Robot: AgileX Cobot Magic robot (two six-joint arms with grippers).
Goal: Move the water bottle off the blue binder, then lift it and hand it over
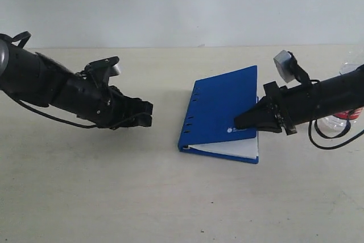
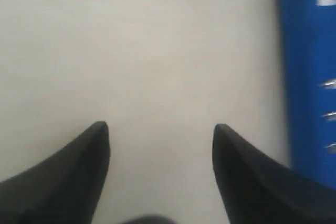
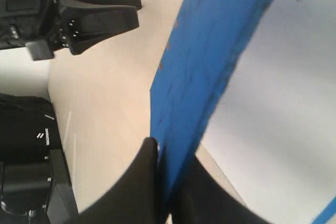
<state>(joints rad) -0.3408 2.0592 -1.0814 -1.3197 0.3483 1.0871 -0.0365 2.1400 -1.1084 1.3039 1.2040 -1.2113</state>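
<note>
The water bottle (image 1: 348, 115) is sitting off the blue binder (image 1: 219, 103), on the bench (image 1: 114, 186) at the far right behind the right arm, so the first step is reading as done. The right gripper (image 1: 243, 122) is clenching its fingers on the binder's cover edge, and the left gripper (image 1: 149, 114) is hanging released and empty; lift and handover are remaining. The binder's white corner logo and the bottle's red label are showing too small to read.

readable text: none | blue binder (image 1: 223, 103) logo (image 1: 235, 130): too blurred to read
</note>
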